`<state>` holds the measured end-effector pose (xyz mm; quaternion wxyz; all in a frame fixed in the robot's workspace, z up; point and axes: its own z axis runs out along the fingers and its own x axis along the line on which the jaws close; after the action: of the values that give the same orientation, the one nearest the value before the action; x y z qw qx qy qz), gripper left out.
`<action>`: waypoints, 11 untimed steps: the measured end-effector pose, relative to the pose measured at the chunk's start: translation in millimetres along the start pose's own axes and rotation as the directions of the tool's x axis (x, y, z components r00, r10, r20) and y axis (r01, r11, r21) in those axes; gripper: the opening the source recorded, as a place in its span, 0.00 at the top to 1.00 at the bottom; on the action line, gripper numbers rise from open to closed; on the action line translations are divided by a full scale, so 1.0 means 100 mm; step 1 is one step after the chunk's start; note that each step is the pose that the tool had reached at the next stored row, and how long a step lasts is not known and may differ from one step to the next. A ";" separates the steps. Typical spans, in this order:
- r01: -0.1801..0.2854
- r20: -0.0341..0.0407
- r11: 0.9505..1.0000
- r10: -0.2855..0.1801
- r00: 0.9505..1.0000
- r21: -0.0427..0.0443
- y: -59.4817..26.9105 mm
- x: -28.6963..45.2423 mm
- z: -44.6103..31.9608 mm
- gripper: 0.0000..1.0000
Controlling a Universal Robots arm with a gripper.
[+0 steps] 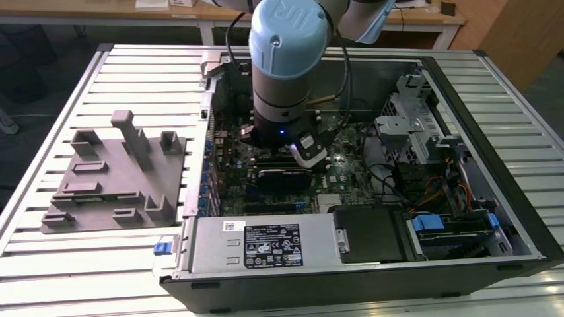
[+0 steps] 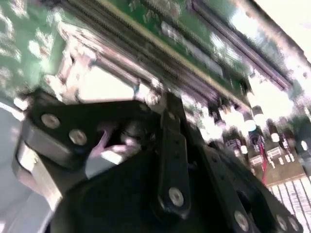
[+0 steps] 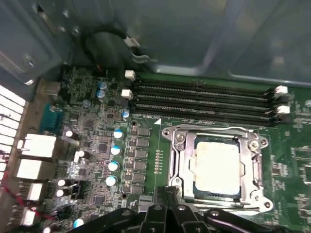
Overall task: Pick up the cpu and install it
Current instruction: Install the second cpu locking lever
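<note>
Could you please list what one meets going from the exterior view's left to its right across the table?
Grey fixture block → blue tab → robot arm above the motherboard → drive cage.

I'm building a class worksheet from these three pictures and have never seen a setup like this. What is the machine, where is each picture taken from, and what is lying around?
The machine is one robot arm, reaching down into an open computer case that lies on a slatted metal table. The exterior view looks at the whole scene from off the arm. A grey plastic fixture block sits on the table at that view's left. The other two pictures come from cameras riding near the arm's wrist. The first wrist view looks down on the green motherboard, where a pale square cpu sits inside the metal-framed socket. The dark linkage of the gripper shows at the picture's edge. I cannot tell whether it holds anything.
</note>
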<state>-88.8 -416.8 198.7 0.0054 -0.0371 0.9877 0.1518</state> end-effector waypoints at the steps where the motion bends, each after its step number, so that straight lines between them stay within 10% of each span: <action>1: 0.000 0.000 1.000 0.000 1.000 0.000 0.009 -0.001 -0.027 0.89; 11: 0.000 0.000 1.000 0.000 1.000 0.000 0.055 -0.004 -0.174 0.89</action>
<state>-88.9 -416.9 216.9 0.0053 -0.0371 0.9877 0.1517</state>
